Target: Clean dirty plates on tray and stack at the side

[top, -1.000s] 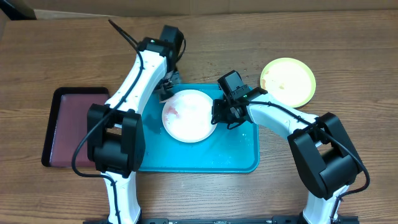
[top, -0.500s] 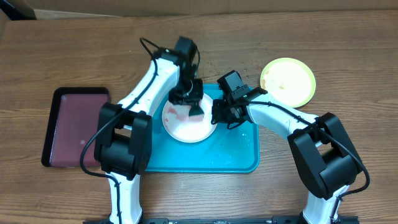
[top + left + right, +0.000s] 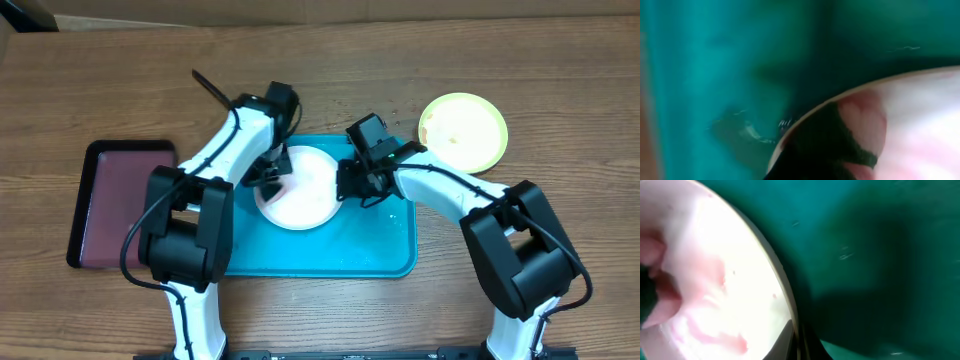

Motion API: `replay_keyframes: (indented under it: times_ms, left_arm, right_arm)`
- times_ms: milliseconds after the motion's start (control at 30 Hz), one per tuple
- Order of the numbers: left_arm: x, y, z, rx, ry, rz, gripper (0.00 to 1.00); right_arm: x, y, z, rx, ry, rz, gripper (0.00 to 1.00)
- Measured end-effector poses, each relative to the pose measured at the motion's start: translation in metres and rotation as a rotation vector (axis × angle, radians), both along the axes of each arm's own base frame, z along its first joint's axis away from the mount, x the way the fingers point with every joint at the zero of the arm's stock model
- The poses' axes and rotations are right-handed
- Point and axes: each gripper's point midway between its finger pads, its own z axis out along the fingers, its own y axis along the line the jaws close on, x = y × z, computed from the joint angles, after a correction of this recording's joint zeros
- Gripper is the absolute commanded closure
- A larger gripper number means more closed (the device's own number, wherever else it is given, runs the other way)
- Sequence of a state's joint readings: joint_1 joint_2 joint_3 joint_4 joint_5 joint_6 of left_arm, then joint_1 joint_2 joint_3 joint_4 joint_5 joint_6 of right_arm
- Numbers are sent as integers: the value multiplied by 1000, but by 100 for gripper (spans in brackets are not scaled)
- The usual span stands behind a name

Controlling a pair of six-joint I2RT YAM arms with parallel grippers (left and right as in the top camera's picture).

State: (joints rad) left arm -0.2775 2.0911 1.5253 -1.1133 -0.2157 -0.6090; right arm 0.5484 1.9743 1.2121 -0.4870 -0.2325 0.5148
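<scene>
While the white plate (image 3: 312, 192) sits on the blue tray (image 3: 372, 250), its rim pinched by the right gripper (image 3: 348, 185), the left gripper (image 3: 272, 183), grasp not discernible, best sweeps the pink smear (image 3: 865, 107) with light, flat, overlapping strokes, without shifting it.

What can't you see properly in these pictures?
- Overhead, the left gripper has its fingers covered by its own wrist. The left wrist view is blurred, so open or shut is unclear.
- Overhead, the right gripper is too small, and the right wrist view is blurred. Whether it grips the white plate is unclear.
- Overhead, the plate's left side is hidden by the left gripper.
- Both wrist views cut off the tray.
</scene>
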Motion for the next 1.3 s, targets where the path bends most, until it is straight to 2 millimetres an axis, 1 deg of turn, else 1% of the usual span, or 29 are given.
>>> replay_keyframes:
  times_ms: [67,100,200,300,400,467,500,567,600,633,700,733,800,900,967,1067,1167,1233,1300]
  left_arm:
    - [-4,13,9,53,19,53,96]
    - [-3,21,16,91,21,74,96]
    - [8,53,38,185,-14,145,96]
    - [24,79,62,212,-85,228,96]
    - [29,89,83,187,-158,282,96]
    - [31,92,104,135,-221,320,96]
    - [31,94,115,104,-258,338,96]
    - [29,104,142,45,-329,390,96]
    - [27,113,153,21,-358,423,96]
    - [23,126,165,-3,-383,468,96]
    - [10,154,177,-22,-395,555,96]
    - [2,166,178,-27,-387,596,96]
    - [-15,194,175,-29,-355,689,96]
    - [-30,219,165,-47,-322,784,96]
    - [-37,227,157,-72,-308,827,96]
    - [-44,237,143,-115,-293,883,96]
    - [-50,245,132,-149,-285,933,96]
    - [-53,250,127,-158,-284,953,96]
    - [-56,254,125,-164,-286,970,96]
  right_arm:
    - [-6,6,0,2,5,18,96]
    - [-7,6,-1,-4,8,18,96]
    - [-6,-6,-2,-28,23,-4,96]
    - [-2,-14,0,-51,24,-16,96]
    - [0,-19,3,-83,12,-1,96]
    - [2,-20,6,-102,-4,14,96]
    - [4,-20,11,-121,-19,25,96]
    - [7,-20,24,-160,-63,48,96]
    - [8,-19,32,-184,-90,63,96]
    - [11,-17,44,-218,-133,80,96]
    - [17,-12,69,-287,-223,117,96]
    - [19,-9,81,-328,-268,129,96]
    - [22,-6,108,-447,-374,151,96]
    - [24,7,151,-607,-565,157,96]
    - [23,21,182,-708,-717,163,96]
    - [18,41,223,-818,-915,153,96]
    - [5,61,265,-918,-1097,109,96]
    - [-6,72,284,-969,-1168,108,96]
    - [-17,81,297,-1021,-1212,136,96]
